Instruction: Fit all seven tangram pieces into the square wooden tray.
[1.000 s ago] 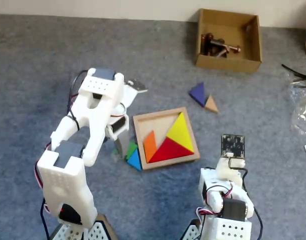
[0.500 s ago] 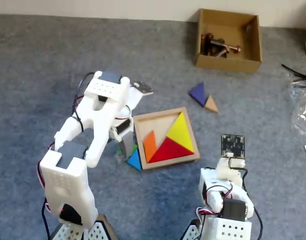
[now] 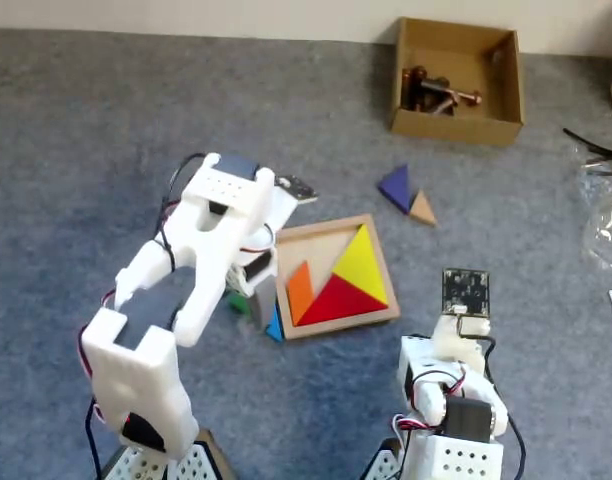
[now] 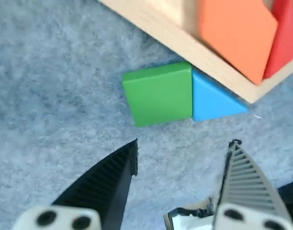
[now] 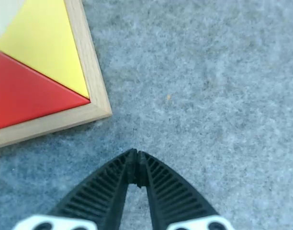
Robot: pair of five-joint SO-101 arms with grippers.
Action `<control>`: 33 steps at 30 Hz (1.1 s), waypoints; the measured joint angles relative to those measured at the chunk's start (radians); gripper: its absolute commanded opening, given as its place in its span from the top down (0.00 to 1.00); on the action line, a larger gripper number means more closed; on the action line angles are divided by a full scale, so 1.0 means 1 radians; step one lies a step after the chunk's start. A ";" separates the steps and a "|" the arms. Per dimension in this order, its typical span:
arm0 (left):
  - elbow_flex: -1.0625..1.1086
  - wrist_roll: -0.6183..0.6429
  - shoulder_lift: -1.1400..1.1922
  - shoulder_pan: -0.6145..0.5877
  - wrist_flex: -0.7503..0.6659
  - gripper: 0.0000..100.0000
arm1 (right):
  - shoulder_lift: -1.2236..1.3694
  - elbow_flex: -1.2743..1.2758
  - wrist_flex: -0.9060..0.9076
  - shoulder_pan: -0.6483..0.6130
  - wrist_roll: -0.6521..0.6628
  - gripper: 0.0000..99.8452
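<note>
Left arm (image 3: 211, 240) covers most of green square (image 4: 158, 93).

Tray (image 3: 321, 226) — red triangle (image 3: 341, 298), yellow triangle (image 3: 361, 262), orange piece (image 3: 300, 290) inside; green square (image 4: 158, 93), blue triangle (image 4: 211, 98) outside

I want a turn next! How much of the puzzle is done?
Three of seven pieces sit in the tray: orange piece, red piece, yellow piece. Nothing is held: the left gripper hangs open over the green square and light blue triangle, beside the tray's outer edge. The right gripper is shut, empty. Left to do: those two, plus the dark blue triangle and tan triangle on the carpet.
</note>
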 measured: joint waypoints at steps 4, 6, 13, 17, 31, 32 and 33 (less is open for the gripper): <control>0.101 0.031 -0.106 0.003 -0.069 0.72 | 0.000 0.000 0.000 0.000 0.000 1.00; 0.161 0.078 -0.163 0.000 -0.109 0.72 | 0.000 0.000 0.000 0.000 0.000 1.00; 0.322 0.124 -0.279 0.052 -0.209 0.72 | 0.000 0.000 0.000 0.000 0.000 1.00; 0.325 0.123 -0.284 0.098 -0.259 0.72 | 0.000 0.000 0.000 0.000 0.000 1.00; 0.373 0.132 -0.284 0.098 -0.356 0.72 | 0.000 0.000 0.000 0.000 0.000 1.00; 0.396 0.143 -0.284 0.098 -0.381 0.72 | 0.000 0.000 0.000 0.000 0.000 1.00; 0.419 0.164 -0.284 0.098 -0.405 0.72 | 0.000 0.000 0.000 0.000 0.000 1.00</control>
